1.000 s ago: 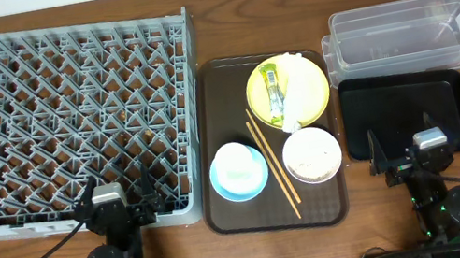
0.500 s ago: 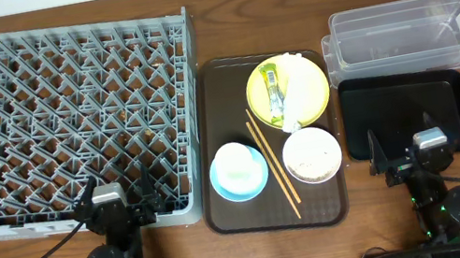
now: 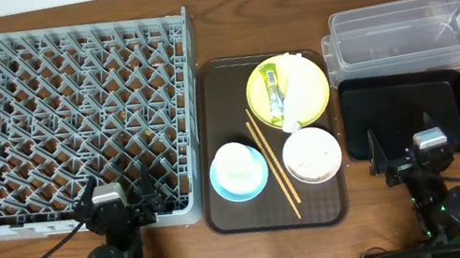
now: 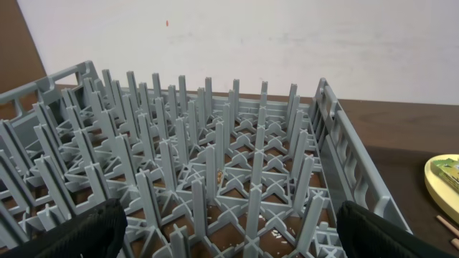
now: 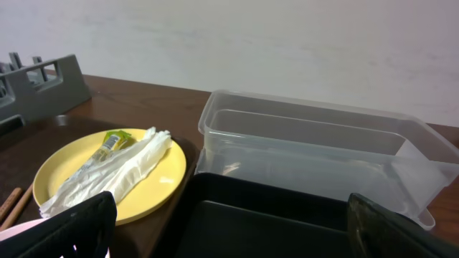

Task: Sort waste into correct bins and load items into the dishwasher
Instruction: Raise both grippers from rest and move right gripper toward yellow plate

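Fingers of left arm (image 4: 72,231) spread empty at grey rack (image 4: 215,154), right arm's fingers (image 5: 68,228) likewise at black tray (image 5: 272,215).

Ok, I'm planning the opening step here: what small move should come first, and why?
Probably reach the right hand toward the napkin on the yellow plate: that hand is open, empty and nearest, and the plate cannot go in the rack with waste on it.
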